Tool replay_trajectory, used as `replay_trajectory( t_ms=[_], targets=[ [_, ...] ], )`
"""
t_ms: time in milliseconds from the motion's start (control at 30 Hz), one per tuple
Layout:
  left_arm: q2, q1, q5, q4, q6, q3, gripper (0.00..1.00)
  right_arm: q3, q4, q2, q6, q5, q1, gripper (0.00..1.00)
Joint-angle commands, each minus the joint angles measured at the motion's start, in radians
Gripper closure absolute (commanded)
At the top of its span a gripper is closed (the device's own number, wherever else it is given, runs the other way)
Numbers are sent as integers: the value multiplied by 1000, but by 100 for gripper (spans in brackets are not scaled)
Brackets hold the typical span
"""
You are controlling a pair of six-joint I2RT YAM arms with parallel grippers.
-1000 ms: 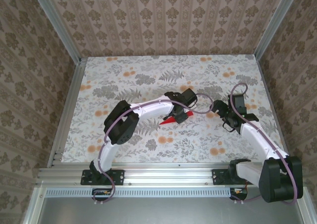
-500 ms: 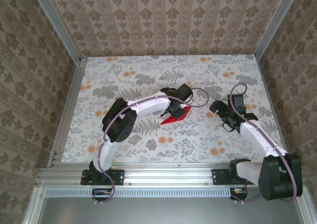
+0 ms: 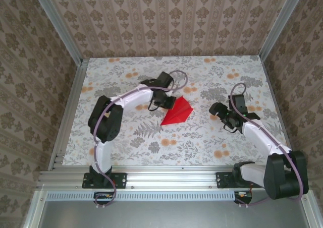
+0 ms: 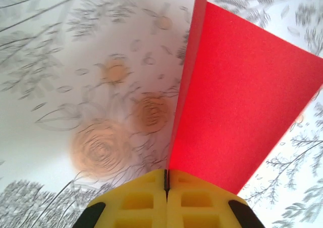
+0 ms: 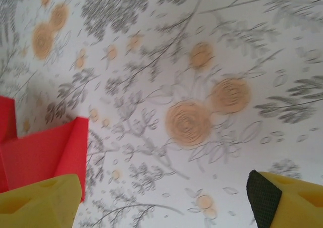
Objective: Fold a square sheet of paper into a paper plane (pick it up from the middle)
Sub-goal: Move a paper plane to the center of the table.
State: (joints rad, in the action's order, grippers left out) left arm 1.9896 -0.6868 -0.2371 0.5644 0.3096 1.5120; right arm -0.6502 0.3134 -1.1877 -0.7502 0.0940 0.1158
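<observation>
Left arm has swung toward upper left; plane [image 3: 177, 113] now spread wider, mid-frame on table [image 3: 121, 137]. Left gripper [image 4: 166, 185] shut at its left edge. Right gripper [image 5: 164, 190] released, jaws wide, nearby. Likely final shaping; next, press 2 wings flat.

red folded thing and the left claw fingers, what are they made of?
The paper plane looks like thin matte red paper: it has a sharp crease and a sheet-thin edge. The left claw fingers look like matte yellow plastic with recessed pockets, probably moulded or printed.
</observation>
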Motion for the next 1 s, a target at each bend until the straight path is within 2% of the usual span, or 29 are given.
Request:
replay_trajectory(
  t_ms=[0,267,500,667,867,967],
  targets=[
    [-83,37,-129,-123,201,-99,100,-46,-23,-28,25,29,71,13],
    [-224,117,-181,-424,425,-358,100,-145,-65,-156,15,-29,298,16],
    [-250,128,-175,-589,524,-513,100,-233,-136,-301,8,-19,424,27],
    [-238,142,-202,-646,565,-565,100,-294,-201,-405,16,31,474,37],
    [-221,153,-223,-657,560,-591,100,-352,-232,-493,33,87,483,50],
    [-215,158,-230,-666,560,-603,100,-372,-236,-528,35,108,482,52]
  ],
)
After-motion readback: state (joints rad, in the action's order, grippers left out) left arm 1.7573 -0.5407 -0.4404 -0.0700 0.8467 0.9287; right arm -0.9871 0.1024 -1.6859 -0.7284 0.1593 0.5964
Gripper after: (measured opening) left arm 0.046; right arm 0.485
